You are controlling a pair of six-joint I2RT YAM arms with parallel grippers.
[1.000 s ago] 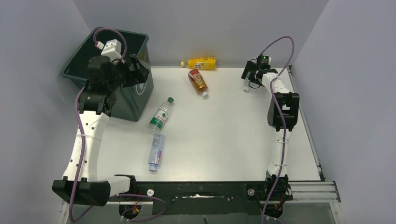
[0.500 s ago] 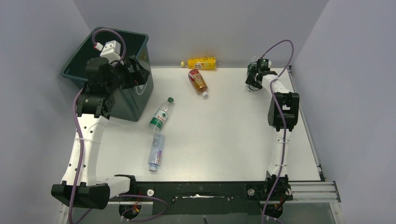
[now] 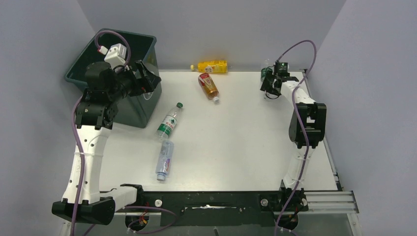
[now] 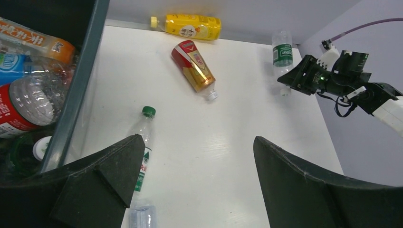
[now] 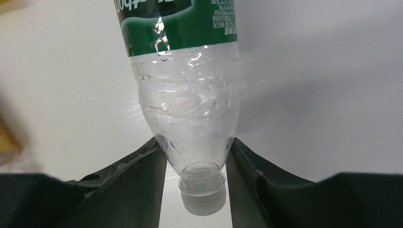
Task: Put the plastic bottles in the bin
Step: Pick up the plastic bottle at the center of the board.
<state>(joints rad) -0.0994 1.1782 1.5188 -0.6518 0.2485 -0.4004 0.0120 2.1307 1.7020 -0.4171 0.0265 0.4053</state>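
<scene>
Walls: plain pale lilac-grey panels (image 3: 236, 24) on three sides.
Table: matte white top (image 3: 241, 142), black rail (image 3: 216, 200) along the near edge.
Light: even, with soft shadows.

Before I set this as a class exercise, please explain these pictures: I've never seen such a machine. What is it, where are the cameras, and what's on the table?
These are two robot arms bolted at the near edge of a table, each ending in a two-finger pincer. The wide picture looks down from above; the other two come from cameras on the wrists. Four bottles lie loose on the table: a yellow bottle, a red-gold bottle, a green-capped bottle and a blue-labelled bottle. The dark green bin, far left, holds several more. The left pincer hangs open and empty by its edge. The right pincer has its fingers either side of the neck of a fifth bottle; it grips the bottle.
</scene>
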